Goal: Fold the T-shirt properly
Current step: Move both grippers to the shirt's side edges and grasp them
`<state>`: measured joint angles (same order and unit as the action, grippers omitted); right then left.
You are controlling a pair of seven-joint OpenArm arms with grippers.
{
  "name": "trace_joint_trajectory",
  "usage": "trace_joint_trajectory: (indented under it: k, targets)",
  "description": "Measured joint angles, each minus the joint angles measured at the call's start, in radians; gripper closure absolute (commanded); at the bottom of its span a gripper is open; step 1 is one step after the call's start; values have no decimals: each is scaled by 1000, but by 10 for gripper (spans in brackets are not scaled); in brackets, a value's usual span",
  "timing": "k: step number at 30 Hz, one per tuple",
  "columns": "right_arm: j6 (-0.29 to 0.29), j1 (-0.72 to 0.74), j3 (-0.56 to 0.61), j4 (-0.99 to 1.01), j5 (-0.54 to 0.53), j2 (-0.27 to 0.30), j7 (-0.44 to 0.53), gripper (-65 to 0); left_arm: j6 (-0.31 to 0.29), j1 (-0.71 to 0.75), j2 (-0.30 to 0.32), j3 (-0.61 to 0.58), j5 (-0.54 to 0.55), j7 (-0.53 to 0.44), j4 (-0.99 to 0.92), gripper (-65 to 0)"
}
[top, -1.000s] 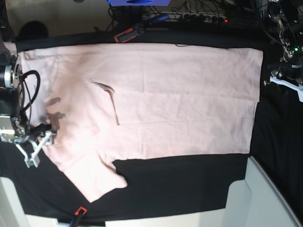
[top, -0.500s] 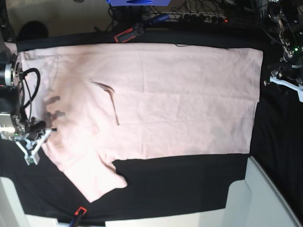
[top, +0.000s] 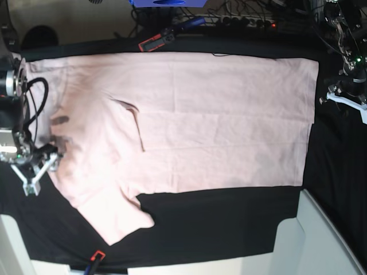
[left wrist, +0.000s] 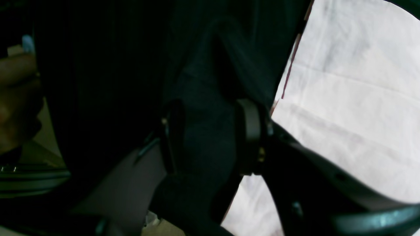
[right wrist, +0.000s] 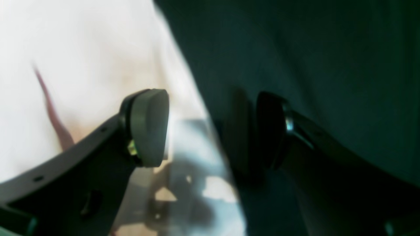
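since a second ago the right hand [top: 35, 173] has slid off the shirt's edge and outward, so it now sits over the big black cloth [top: 218, 220] just beside the sleeve, and its jaws, which pinched together half a second ago, stand apart again with nothing between them. in the right wrist view one dark pad [right wrist: 149, 127] hangs over the pink edge and the other over the black cloth, so the hand straddles the hem line, probably to line up another try at the edge.

the pale pink short-sleeved cotton t-shirt [top: 189, 120] lies flat, plain side up, across the cloth-covered surface, with one sleeve pointing toward the near-left corner and a small crease near the middle. the far long side is already folded in.

the left hand [top: 347, 102] waits at the far side, just off the shirt's hem, its jaws partly apart over the black cloth and holding nothing, likely so both ends can be lifted together.
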<state>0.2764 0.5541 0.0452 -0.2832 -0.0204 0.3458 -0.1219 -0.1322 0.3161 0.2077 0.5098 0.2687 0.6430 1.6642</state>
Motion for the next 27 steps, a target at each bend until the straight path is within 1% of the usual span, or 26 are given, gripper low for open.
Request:
trace_joint_trajectory:
  k: [1,3,9,10,11,14,15,22,25,26,27]
  targets:
    - [0,-13,0,1,-14,0,32,-355,0,0,0,0,0,0,0,-249]
    - [2,-8,0,7,-10,-1,16,-334,0,-1,0,0,0,0,0,-249]
    - [2,2,-2,39,-16,-2,33,-325,0,-3,0,0,0,0,0,-249]
    - [2,2,-2,39,-17,-2,32,-299,0,-3,0,0,0,0,0,-249]
    - [3,0,-2,39,-17,-3,32,-255,0,-3,0,0,0,0,0,-249]
    - [15,-4,-2,39,-21,-6,39,-75,0,-3,0,0,0,0,0,-249]
    - [18,-3,-2,39,-21,-9,39,-48,0,-3,0,0,0,0,0,-249]
    - [18,-6,-2,39,-21,-11,45,-35,0,-3,-2,0,0,0,0,-255]
    - [17,-7,-2,39,-21,-11,46,-35,0,-14,-28,5,0,1,0,-259]
    - [18,-7,-2,39,-21,-11,46,-35,-4,-15,-34,4,1,0,0,-265]
    - [17,-7,-2,39,-21,-11,46,-35,0,-26,-36,0,0,9,-1,-289]
